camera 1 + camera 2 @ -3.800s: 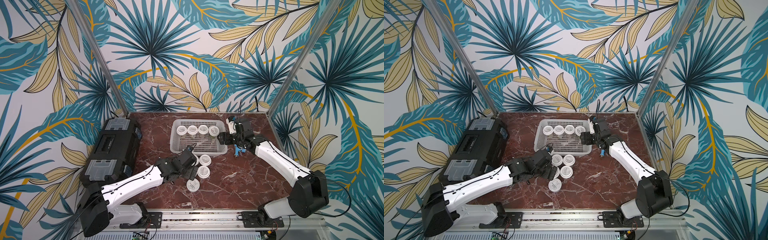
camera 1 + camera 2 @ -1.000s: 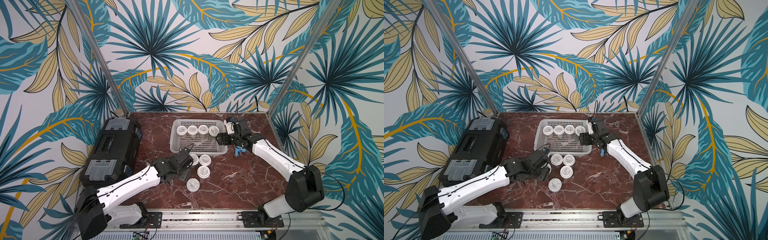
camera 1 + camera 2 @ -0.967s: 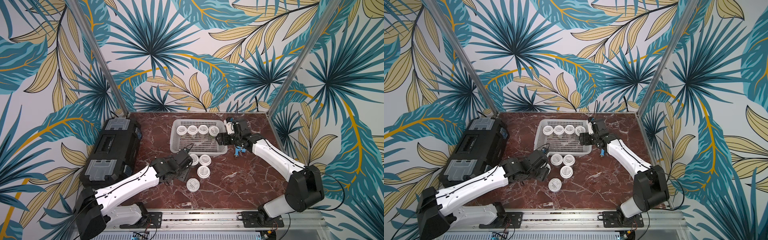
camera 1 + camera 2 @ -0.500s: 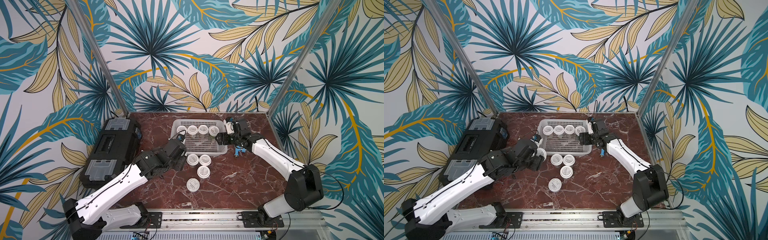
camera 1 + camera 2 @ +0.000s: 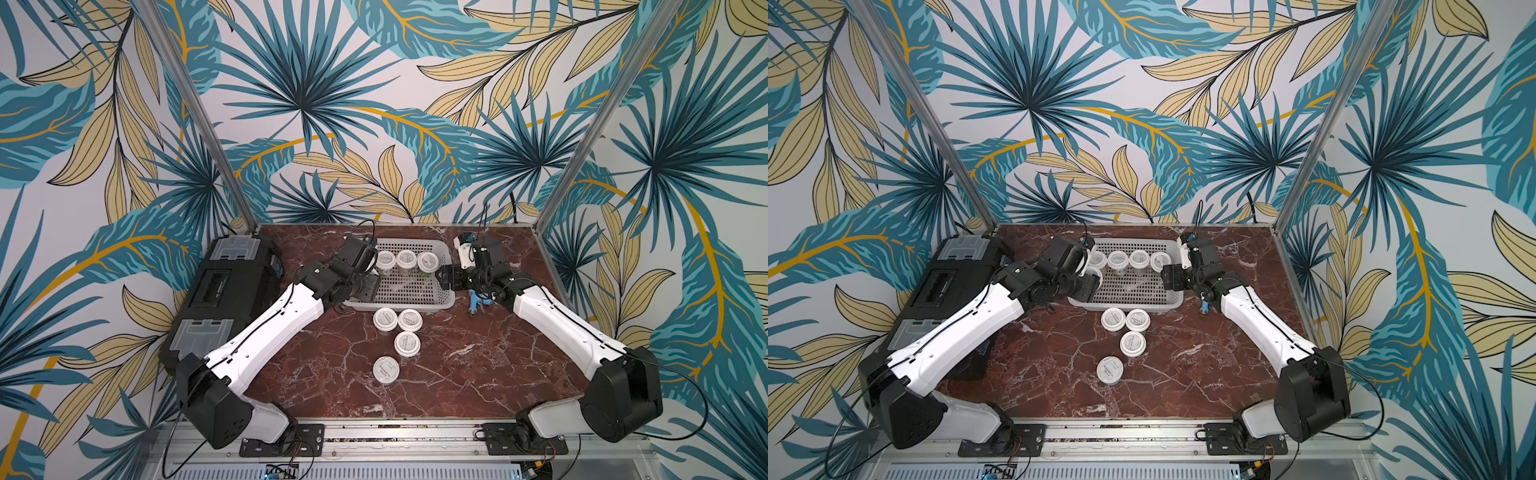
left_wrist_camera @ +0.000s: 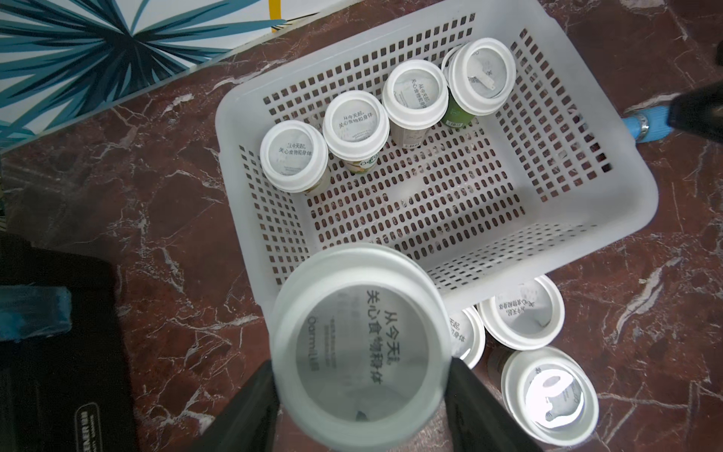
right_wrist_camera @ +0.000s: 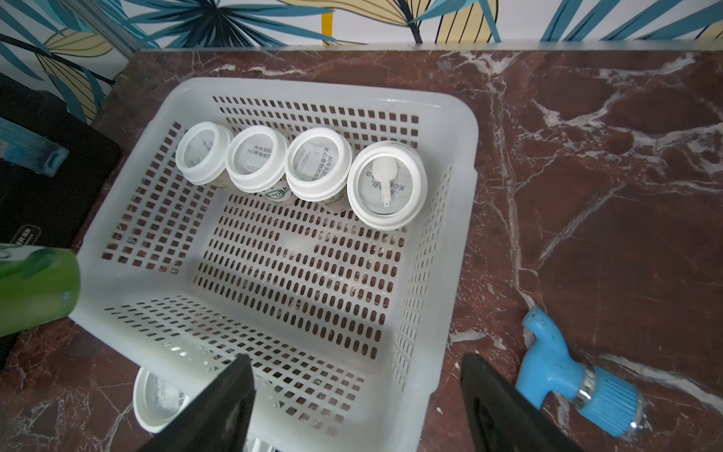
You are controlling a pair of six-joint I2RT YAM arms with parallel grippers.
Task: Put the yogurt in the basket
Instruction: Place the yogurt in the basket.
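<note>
Over basket (image 6: 229, 133), yogurt (image 6: 352, 332) in left gripper (image 6: 364, 371) (green from right wrist), right gripper (image 7: 356, 364) wide

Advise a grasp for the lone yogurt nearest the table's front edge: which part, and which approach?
Probably top-down. The lone yogurt stands upright, lid up, with a small gap to the nearest other jar behind it. Close the jaws across the round side wall just below the lid rim, one on each flank clear of that jar.
</note>
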